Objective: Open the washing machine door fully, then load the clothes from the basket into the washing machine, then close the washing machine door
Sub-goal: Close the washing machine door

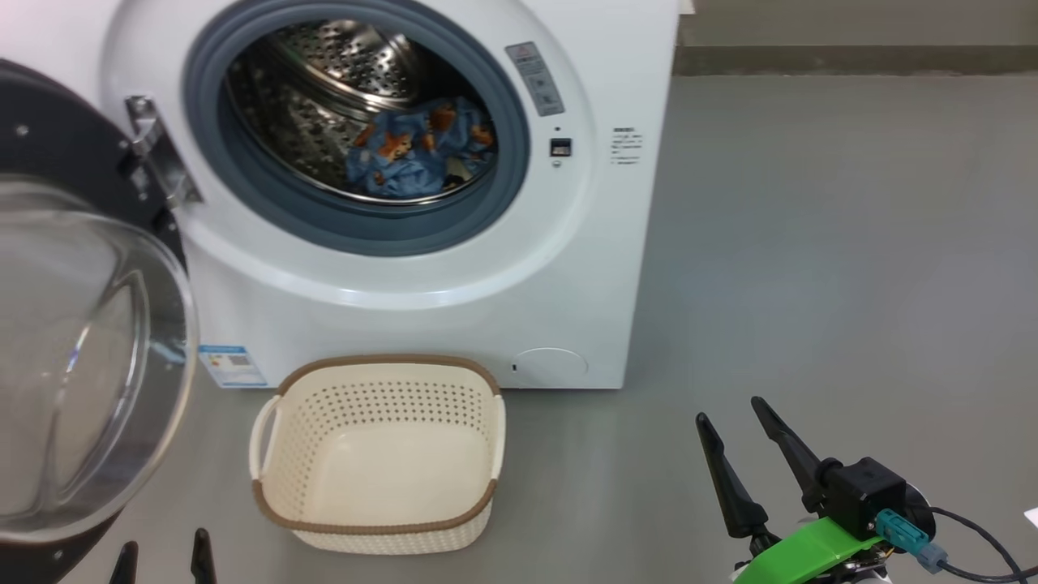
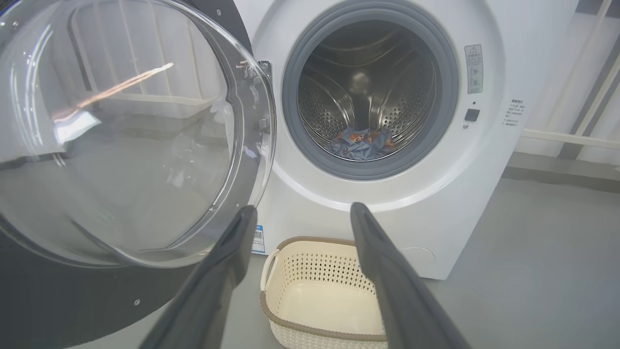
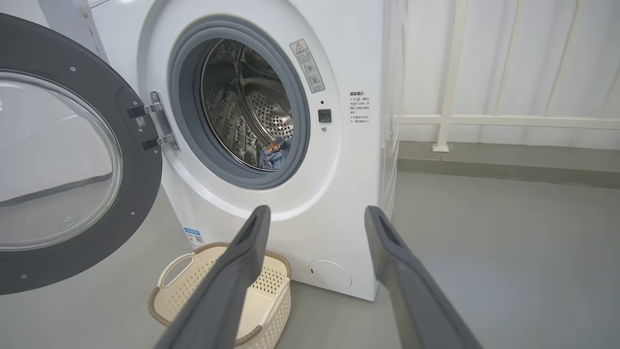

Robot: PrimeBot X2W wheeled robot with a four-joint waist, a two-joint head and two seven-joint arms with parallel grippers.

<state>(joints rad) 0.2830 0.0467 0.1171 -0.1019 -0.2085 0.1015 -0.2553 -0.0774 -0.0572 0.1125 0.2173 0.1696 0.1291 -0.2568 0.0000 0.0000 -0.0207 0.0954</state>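
smooth grey floor (image 1: 811, 243). i see glossy black-rimmed washing machine door (image 1: 49, 146) swung open, bulging clear glass; my left gripper (image 1: 162, 560) spread wide, empty; perforated cream basket (image 1: 381, 397) empty; crumpled bear-print clothes (image 1: 413, 150) in the washing machine (image 1: 568, 284), on its steel drum (image 1: 324, 105); right gripper (image 1: 730, 414) wide, empty.

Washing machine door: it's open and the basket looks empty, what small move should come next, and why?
Probably bring the open left gripper toward the round, glossy black-rimmed glass door to start swinging it shut: the cream perforated basket is empty and the light-blue bear-print clothes lie in the steel drum.
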